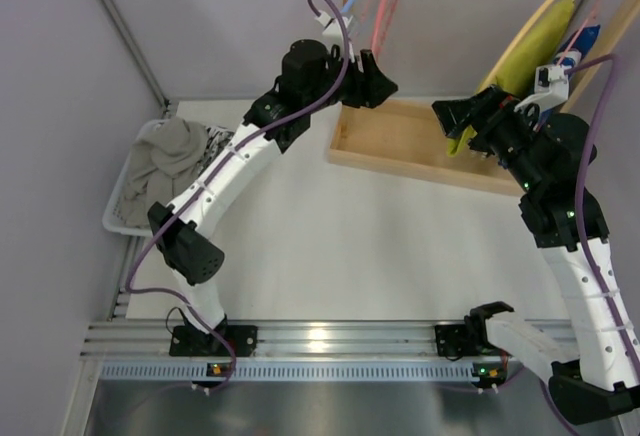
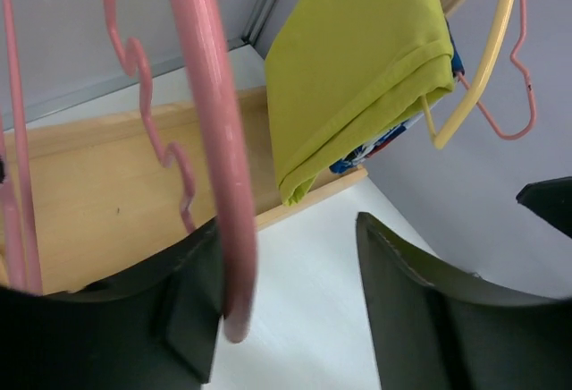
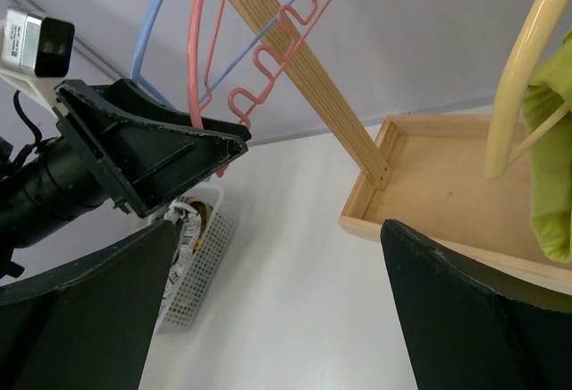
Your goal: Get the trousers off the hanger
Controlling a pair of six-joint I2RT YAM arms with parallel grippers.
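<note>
The pink hanger (image 1: pixel 386 4) hangs bare from the rail at the top. Its thick arm (image 2: pixel 219 157) rests against the inner face of my left gripper's left finger. That left gripper (image 2: pixel 288 229) is open, and its other finger stands well away from the hanger. From above, the left gripper (image 1: pixel 372 84) sits just under the hanger. The grey trousers (image 1: pixel 172 156) lie crumpled in the white basket (image 1: pixel 118 218) at the left. My right gripper (image 1: pixel 455 116) is open with nothing between its fingers (image 3: pixel 279 229), and it faces the left gripper (image 3: pixel 152 153).
A shallow wooden tray (image 1: pixel 410 141) forms the rack's base, with a wooden post rising from it. A light blue hanger (image 1: pixel 355 1) hangs beside the pink one. A tan-yellow hanger carries a yellow-green garment (image 1: pixel 535 41) at the right. Black-and-white patterned cloth (image 1: pixel 218 139) lies in the basket.
</note>
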